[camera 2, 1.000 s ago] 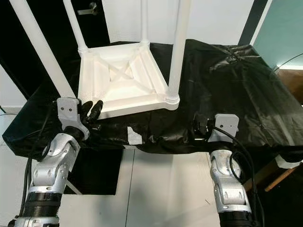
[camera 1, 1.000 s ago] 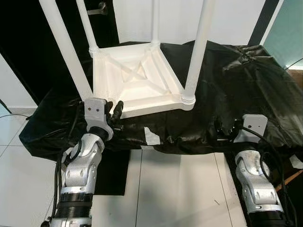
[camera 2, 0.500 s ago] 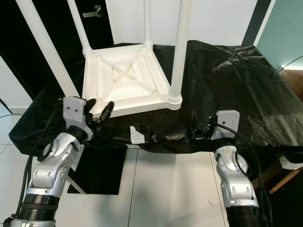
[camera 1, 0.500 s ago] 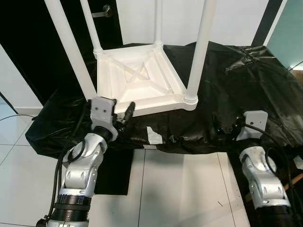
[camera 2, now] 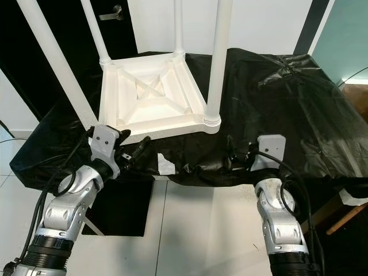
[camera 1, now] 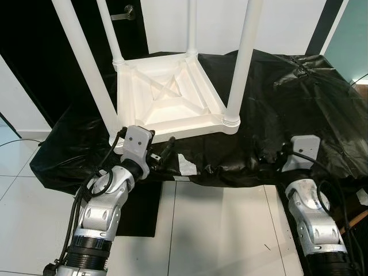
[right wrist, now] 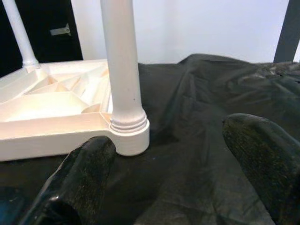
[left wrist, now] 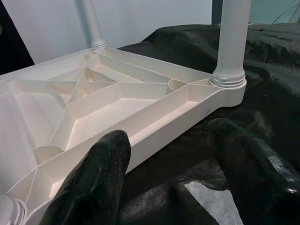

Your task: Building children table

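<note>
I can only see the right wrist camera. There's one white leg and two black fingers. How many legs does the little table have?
Observer: Four, all pointing up. The white table lies upside down on a black sheet.
Operator: Where's the other arm?
Observer: The left gripper is by the table's near-left corner, fingers open.
Operator: Anything else lying there?
Observer: A white scrap lies on the sheet near its front edge.
</note>
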### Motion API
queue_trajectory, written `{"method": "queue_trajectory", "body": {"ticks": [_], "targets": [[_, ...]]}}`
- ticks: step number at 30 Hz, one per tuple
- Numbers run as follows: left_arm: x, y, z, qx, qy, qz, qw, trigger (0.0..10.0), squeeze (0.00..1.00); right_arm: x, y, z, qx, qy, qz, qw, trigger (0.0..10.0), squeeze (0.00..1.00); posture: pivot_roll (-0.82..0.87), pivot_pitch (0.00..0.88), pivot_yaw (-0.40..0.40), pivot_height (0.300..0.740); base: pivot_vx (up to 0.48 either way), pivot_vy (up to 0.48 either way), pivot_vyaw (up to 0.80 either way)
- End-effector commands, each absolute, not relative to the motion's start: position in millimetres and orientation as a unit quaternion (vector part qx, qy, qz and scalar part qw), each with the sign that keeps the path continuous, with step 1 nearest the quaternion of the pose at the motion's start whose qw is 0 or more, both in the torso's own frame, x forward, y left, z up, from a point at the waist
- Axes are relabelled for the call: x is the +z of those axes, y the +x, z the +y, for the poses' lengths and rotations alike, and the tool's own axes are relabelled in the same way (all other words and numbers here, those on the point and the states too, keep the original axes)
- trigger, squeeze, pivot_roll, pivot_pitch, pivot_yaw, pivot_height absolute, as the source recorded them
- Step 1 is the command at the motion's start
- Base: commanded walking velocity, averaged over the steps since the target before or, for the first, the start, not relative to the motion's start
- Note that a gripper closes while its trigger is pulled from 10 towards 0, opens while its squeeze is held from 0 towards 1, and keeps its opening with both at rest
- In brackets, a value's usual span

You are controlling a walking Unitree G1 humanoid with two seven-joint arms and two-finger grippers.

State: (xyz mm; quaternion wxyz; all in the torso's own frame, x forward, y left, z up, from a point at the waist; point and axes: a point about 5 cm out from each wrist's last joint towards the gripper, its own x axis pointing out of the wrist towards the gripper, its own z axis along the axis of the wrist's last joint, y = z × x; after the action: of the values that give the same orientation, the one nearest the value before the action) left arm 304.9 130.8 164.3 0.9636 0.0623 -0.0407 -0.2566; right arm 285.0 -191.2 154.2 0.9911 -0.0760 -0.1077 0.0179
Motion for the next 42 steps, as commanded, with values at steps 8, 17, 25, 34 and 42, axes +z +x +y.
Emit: {"method": "queue_trajectory", "body": {"ticks": [8, 17, 25, 34, 42], "targets": [[163, 301, 153, -0.193, 0.006, -0.05, 0.98, 10.0, 0.0, 161, 277, -177, 0.039, -0.069, -0.128, 0.989, 10.0, 0.0, -0.02, 0.0, 0.023, 0.74, 0.0, 0.0, 0.0], [148, 287, 181, -0.091, -0.012, -0.046, 0.995, 10.0, 0.0, 142, 274, -168, 0.043, -0.069, -0.108, 0.991, 10.0, 0.0, 0.01, 0.0, 0.006, 0.74, 0.0, 0.0, 0.0], [141, 274, 186, -0.073, -0.034, -0.043, 0.996, 10.0, 0.0, 135, 274, -170, 0.018, -0.065, -0.086, 0.994, 10.0, 0.0, 0.03, 0.0, -0.006, 0.74, 0.0, 0.0, 0.0], [148, 272, 187, -0.088, -0.044, -0.062, 0.993, 10.0, 0.0, 139, 276, -167, 0.053, -0.07, -0.1, 0.991, 10.0, 0.0, 0.04, 0.0, -0.012, 0.74, 0.0, 0.0, 0.0], [150, 273, 186, -0.087, -0.047, -0.066, 0.993, 10.0, 0.0, 143, 277, -166, 0.053, -0.071, -0.105, 0.99, 10.0, 0.0, 0.03, 0.0, -0.01, 0.74, 0.063, 0.0, 0.0]]}}
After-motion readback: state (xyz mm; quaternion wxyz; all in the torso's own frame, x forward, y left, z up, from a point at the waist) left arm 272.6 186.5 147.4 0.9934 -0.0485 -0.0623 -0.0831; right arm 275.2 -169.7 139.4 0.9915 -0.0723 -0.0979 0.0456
